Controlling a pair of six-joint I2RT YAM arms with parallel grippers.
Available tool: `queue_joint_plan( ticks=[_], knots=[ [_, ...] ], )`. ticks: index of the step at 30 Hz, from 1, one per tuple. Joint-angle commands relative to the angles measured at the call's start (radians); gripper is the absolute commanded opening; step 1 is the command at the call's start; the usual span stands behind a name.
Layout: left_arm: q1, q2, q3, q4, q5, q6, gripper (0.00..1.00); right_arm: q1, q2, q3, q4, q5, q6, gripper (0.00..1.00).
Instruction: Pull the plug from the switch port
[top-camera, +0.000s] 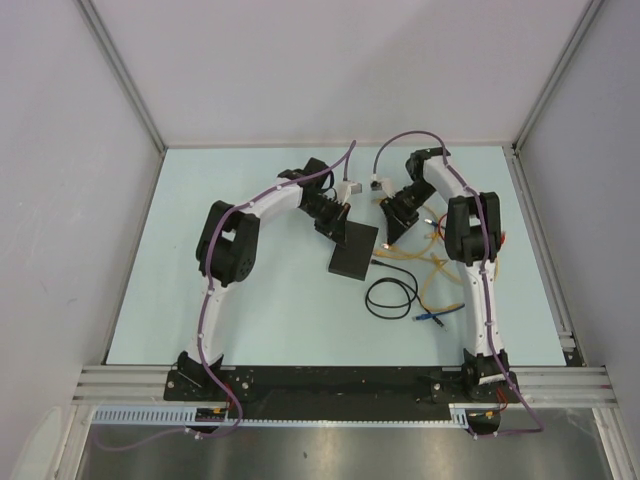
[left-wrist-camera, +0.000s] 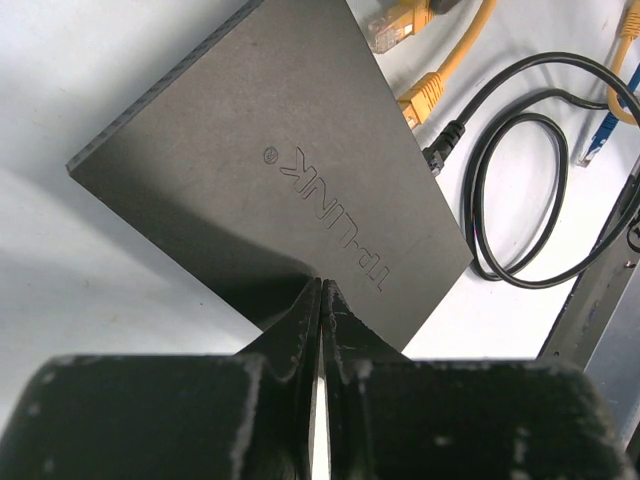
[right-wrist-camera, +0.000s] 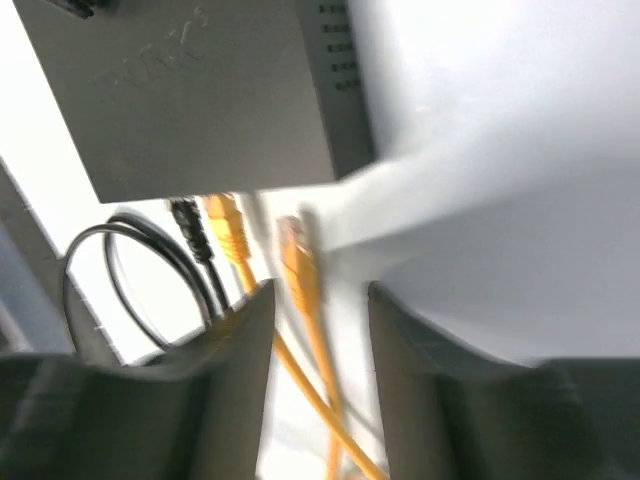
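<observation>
Left wrist view: shut fingers meeting the TP-Link switch

Seen from its own camera, the left gripper (left-wrist-camera: 320, 288) is sitting with jaws fully together, gripping nothing, tips touching the near edge of the switch (left-wrist-camera: 290, 170), which is lying flat mid-table (top-camera: 250, 300). A seated yellow plug (left-wrist-camera: 424, 97) and a black lead (left-wrist-camera: 442, 150) are meeting its port edge. The right gripper (right-wrist-camera: 318, 300) is hanging partly open, with a loose yellow plug (right-wrist-camera: 298, 262) lying in the gap, just clear of the switch.

Top external: high behind the near edge of the table (top-camera: 270, 310), looking down on its whole top. Left wrist: very close, looking down on the switch (left-wrist-camera: 290, 190) top. Right wrist: close, low, blurred, facing the switch's cabled edge. Shared by all three: switch, yellow cables (right-wrist-camera: 300, 270), black cable loop (left-wrist-camera: 510, 180).
</observation>
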Motion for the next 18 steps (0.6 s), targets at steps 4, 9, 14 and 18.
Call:
queue_joint_plan(
  ticks=[4, 9, 14, 18],
  knots=[
    [0.008, 0.010, 0.062, -0.005, -0.039, 0.003, 0.07, -0.080, -0.296, -0.068, 0.112, 0.015, -0.009, 0.62],
    [0.019, 0.007, 0.102, 0.001, -0.008, -0.030, 0.07, -0.101, -0.505, -0.325, 0.040, 0.088, -0.217, 0.63],
    [0.022, 0.009, 0.125, 0.007, -0.003, -0.042, 0.07, -0.146, -0.790, -0.604, 0.067, 0.142, -0.418, 0.68],
    [0.022, 0.012, 0.130, 0.018, 0.003, -0.051, 0.07, -0.176, -0.959, -0.801, 0.194, 0.182, -0.567, 0.82]
  ],
)
